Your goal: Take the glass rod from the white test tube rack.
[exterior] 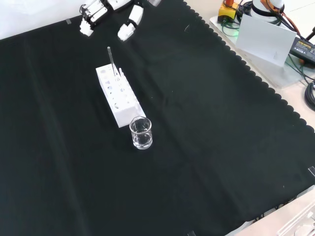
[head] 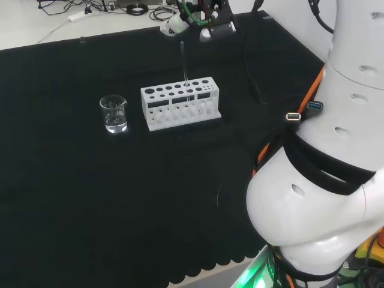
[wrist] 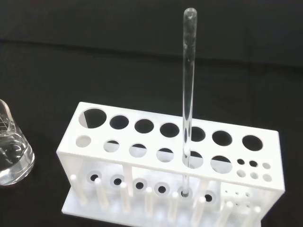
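While the glass rod [wrist: 188,94] stands upright in the white test tube rack [head: 180,103], the hand [exterior: 106,12] hovers near the cloth's far edge — fingers relaxed, holding nothing

Glass rod [head: 185,69] stands in white rack [head: 180,102]; hand [head: 201,23] hovers beyond.

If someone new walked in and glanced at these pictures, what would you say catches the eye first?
Probably the white rack in the middle of the black cloth, with a clear glass rod standing upright in one of its holes. Next, the small glass beaker beside the rack's end, and the hand hanging above the cloth beyond the rack in the front view, apart from the rod.
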{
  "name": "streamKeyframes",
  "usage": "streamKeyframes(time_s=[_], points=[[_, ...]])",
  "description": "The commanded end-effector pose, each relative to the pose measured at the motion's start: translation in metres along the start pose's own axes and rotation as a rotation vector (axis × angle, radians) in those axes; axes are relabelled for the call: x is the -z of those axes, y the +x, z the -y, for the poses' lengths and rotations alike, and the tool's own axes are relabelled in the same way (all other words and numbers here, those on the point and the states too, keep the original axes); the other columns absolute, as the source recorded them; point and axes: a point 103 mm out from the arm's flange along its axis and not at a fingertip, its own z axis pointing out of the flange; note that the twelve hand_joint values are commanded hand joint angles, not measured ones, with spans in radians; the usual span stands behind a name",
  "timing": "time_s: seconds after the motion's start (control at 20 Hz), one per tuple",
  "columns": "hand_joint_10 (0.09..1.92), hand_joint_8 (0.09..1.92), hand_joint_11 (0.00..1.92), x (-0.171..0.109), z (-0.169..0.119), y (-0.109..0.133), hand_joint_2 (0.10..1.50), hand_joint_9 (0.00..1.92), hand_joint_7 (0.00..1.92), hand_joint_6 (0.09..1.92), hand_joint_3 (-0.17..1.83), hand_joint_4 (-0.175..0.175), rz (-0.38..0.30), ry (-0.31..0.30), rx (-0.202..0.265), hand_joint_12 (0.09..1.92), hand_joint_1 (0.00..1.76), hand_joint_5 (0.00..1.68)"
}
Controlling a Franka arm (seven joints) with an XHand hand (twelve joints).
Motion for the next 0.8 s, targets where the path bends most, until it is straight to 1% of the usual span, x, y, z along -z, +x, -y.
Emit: streamKeyframes(time_s=[0.05, 0.15, 0.35, 0.45, 0.8], points=[[0.82, 0.78, 0.00, -0.004, -0.007, -0.003, 1.06, 0.19, 0.04, 0.09, 0.38, -0.148, -0.011, -0.009, 0.008, 1.34, 0.46, 0.23], [0.82, 0.79, 0.01, -0.008, -0.008, -0.003, 1.05, 0.23, 0.05, 0.09, 0.38, -0.149, -0.006, 0.005, 0.006, 1.38, 0.46, 0.24], [0.82, 0.81, 0.07, -0.022, -0.013, -0.009, 1.05, 0.30, 0.09, 0.09, 0.40, -0.151, 0.000, 0.021, 0.000, 1.40, 0.46, 0.25], [0.82, 0.81, 0.08, -0.026, -0.014, -0.011, 1.05, 0.32, 0.10, 0.09, 0.40, -0.152, 0.005, 0.022, -0.010, 1.40, 0.46, 0.25], [0.81, 0.82, 0.09, -0.039, -0.013, -0.013, 1.05, 0.33, 0.12, 0.09, 0.40, -0.153, -0.002, 0.040, -0.011, 1.39, 0.46, 0.26]])
